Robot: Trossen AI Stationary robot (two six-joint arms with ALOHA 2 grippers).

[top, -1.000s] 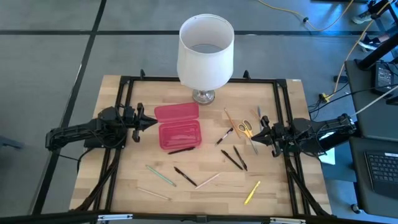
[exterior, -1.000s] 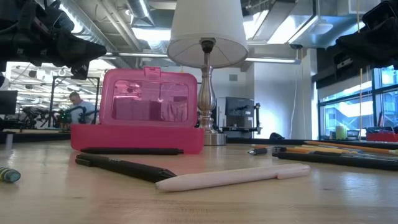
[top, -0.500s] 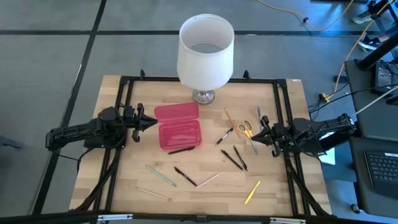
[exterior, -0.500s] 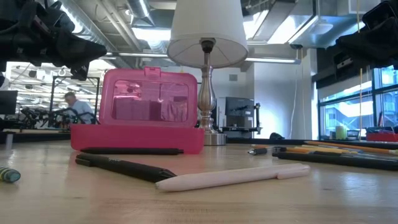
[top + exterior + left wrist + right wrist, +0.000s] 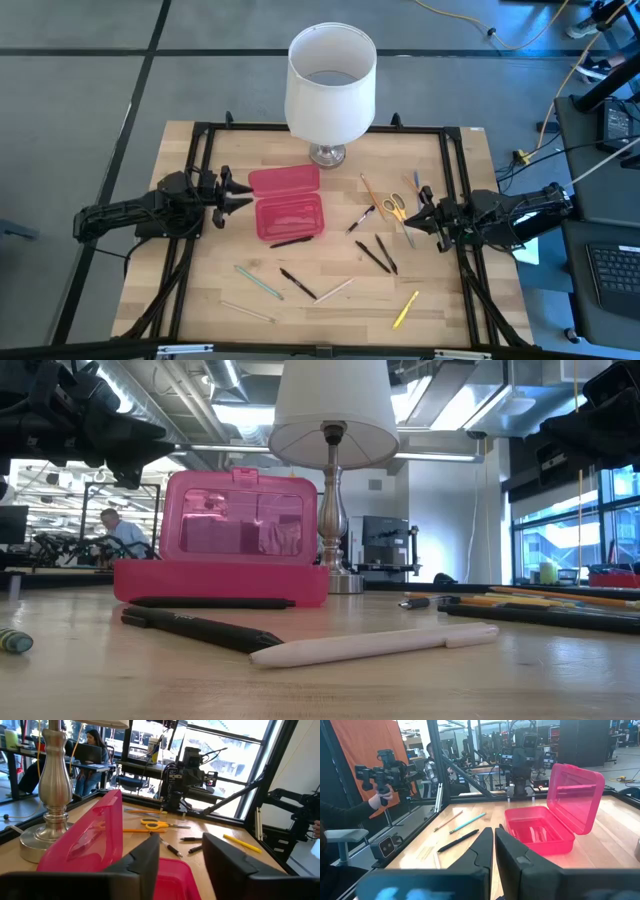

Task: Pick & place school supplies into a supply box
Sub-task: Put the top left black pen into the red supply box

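Robotics lab or open workshop floor, industrial-office type. Wooden table (image 5: 440, 300) with a black metal frame (image 5: 200, 135) sits on grey carpet tiles with dark seams. Exposed ducts and pipes on the ceiling (image 5: 200, 405), strip lights, big windows (image 5: 560, 530) at the side. More robot rigs on other benches behind: one dark arm assembly (image 5: 187, 767), another (image 5: 522, 755). People at desks in the background, one seated at a laptop (image 5: 92, 752), another bent over equipment (image 5: 120, 532). Yellow cable (image 5: 450, 15) across the floor, a keyboard (image 5: 612, 272) on a side desk. Orange panel (image 5: 370, 750), probably a partition curtain, hard to tell.
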